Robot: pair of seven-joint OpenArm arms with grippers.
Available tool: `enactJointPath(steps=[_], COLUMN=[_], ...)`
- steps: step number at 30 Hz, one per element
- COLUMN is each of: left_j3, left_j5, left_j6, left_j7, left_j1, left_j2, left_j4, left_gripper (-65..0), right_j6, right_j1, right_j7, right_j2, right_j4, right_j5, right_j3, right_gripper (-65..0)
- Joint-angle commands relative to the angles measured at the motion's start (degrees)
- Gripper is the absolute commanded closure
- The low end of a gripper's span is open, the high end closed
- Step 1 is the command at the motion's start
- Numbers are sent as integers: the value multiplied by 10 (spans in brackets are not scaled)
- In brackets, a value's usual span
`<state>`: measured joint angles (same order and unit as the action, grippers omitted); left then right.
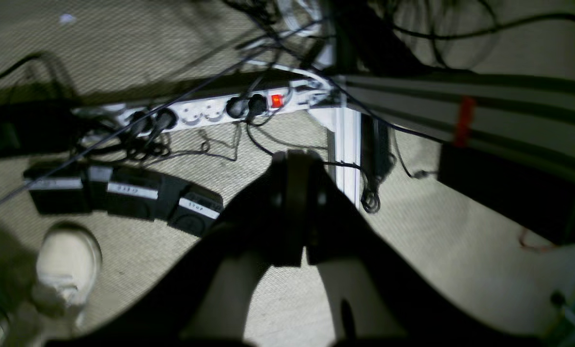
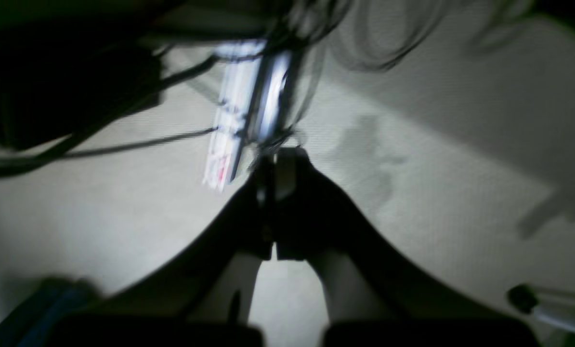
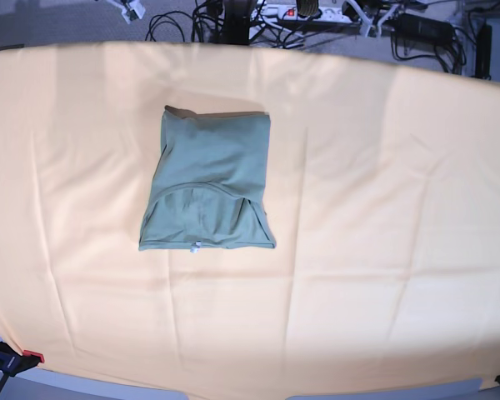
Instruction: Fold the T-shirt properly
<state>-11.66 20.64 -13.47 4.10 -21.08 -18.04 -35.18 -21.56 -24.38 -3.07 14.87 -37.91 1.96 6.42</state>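
**Ana:** Dark and close to the lens in the left wrist view, the left gripper (image 1: 294,212) has its jaws pressed together with nothing between them. Below it is carpeted floor, not the surface.

**Ben:** What else is down there?

**Ana:** A white power strip (image 1: 210,112) with a lit red switch and black plugs, a tangle of black cables, a row of black boxes with white labels (image 1: 124,195), a pale shoe (image 1: 68,262) at lower left, and a grey aluminium frame rail (image 1: 465,113) running off to the right.

**Ben:** And the other arm?

**Ana:** The right gripper (image 2: 273,207) looks the same: jaws closed, holding nothing, over blurred grey floor with a white strip-like object (image 2: 241,111) and dark cables above it.

**Ben:** Where is the T-shirt?

**Ana:** In the base view the T-shirt (image 3: 208,179) lies folded into a compact, roughly rectangular bundle, left of centre on the yellow-orange cloth (image 3: 383,217) that covers the surface. Its neckline curve shows across the lower half, and a small pale tag sits at the bottom edge. Neither arm is over the cloth in that view, so both are well apart from the shirt.
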Motion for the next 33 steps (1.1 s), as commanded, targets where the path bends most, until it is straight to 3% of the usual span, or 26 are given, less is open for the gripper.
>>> enactJointPath(steps=[1, 3, 5, 8, 11, 14, 33], left_j3=[-1, 2, 4, 5, 5, 5, 5], left_j5=[-2, -30, -71, -123, -127, -127, -105], left_j6=[15, 52, 67, 81, 99, 118, 111], left_j7=[7, 7, 13, 20, 37, 45, 49], left_j1=[-3, 3, 12, 22, 27, 30, 40], left_j2=[10, 36, 62, 99, 124, 139, 141], left_j4=[5, 23, 44, 71, 79, 79, 79], left_gripper=[0, 0, 0, 0, 0, 0, 0], right_j6=[7, 42, 67, 69, 63, 83, 117], right_j1=[-5, -5, -3, 0, 6, 7, 6], right_j7=[-25, -49, -55, -53, -53, -53, -34], right_j2=[-1, -9, -20, -30, -33, -34, -66], right_j4=[-1, -1, -1, -1, -1, -1, -1], right_j5=[-6, -10, -9, -9, -10, -9, -55], right_j3=[7, 19, 30, 49, 75, 93, 94], right_gripper=[0, 0, 0, 0, 0, 0, 0])
